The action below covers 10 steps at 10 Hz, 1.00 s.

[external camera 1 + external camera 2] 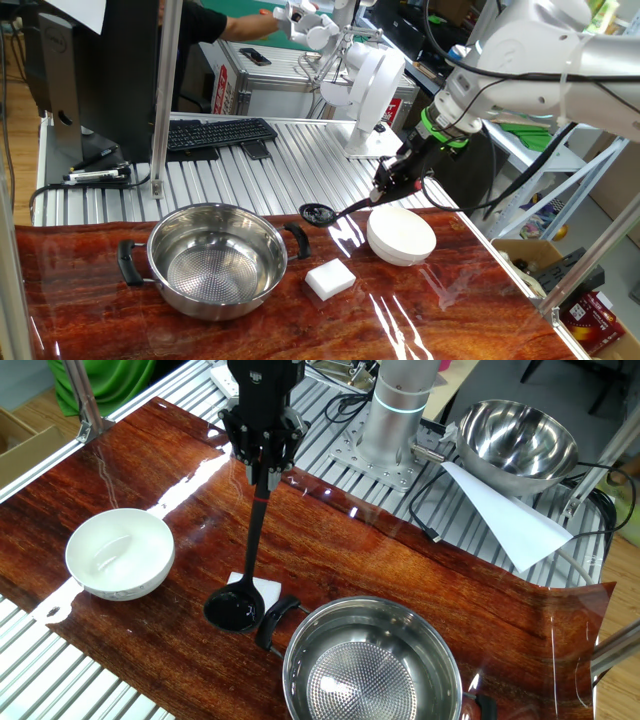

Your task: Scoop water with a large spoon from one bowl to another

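Gripper (264, 472) points steeply down over mid-bench, nearer the back edge; fingers (271, 468) nearly closed, clamped on upper end of ladle (238, 605) handle. Ladle hangs from the grip w/ thin black handle slanting down and the cup at its low end; in one fixed view, cup (318, 213) sits in the gap btwn steel pot and white bowl. Cannot tell whether cup touches bench surface or clears it. Cup interior dark and glossy; contents not readable. Steel pot (216, 259) stands upright on red-brown wood-grain bench (420, 320), toward the front-left portion in that view, two black side handles, one handle just beside ladle cup in the other fixed view. Pot inside shows ringed bottom; water level not discernible. White bowl (402, 236) upright near the right edge of bench in one fixed view, under/just beside the gripper line; apart from pot. In the other fixed view, bowl (119, 553) interior looks pale and shiny; contents not confirmable. White rectangular block (330, 279) lies flat on bench btwn pot and bowl, near front, touching neither. Second steel bowl (516, 443) rests off the wood surface on the ribbed metal area behind, beside arm base (396, 420); white paper sheet (505, 517) lies next to it. Keyboard (218, 133) on ribbed area at rear.
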Each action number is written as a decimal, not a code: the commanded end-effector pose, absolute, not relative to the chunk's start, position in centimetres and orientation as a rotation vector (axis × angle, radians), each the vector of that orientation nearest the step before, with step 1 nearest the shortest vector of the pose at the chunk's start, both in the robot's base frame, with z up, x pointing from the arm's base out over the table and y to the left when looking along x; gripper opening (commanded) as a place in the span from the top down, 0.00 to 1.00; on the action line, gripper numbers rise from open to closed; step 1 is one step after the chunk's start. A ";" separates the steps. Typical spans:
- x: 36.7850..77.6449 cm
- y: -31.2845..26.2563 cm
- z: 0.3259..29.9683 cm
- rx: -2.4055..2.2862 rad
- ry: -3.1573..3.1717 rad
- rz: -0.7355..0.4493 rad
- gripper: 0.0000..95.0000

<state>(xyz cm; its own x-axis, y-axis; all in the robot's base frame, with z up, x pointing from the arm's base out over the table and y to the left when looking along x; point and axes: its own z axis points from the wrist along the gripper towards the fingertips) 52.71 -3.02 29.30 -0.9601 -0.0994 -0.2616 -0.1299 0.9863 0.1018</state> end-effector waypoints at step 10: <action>52.9 -3.0 29.2 -0.157 2.905 0.178 1.00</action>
<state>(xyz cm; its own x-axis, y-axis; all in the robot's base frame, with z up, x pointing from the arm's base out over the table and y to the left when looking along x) 53.18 -3.05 29.10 -0.9692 -0.0979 -0.2259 -0.1251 0.9861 0.1096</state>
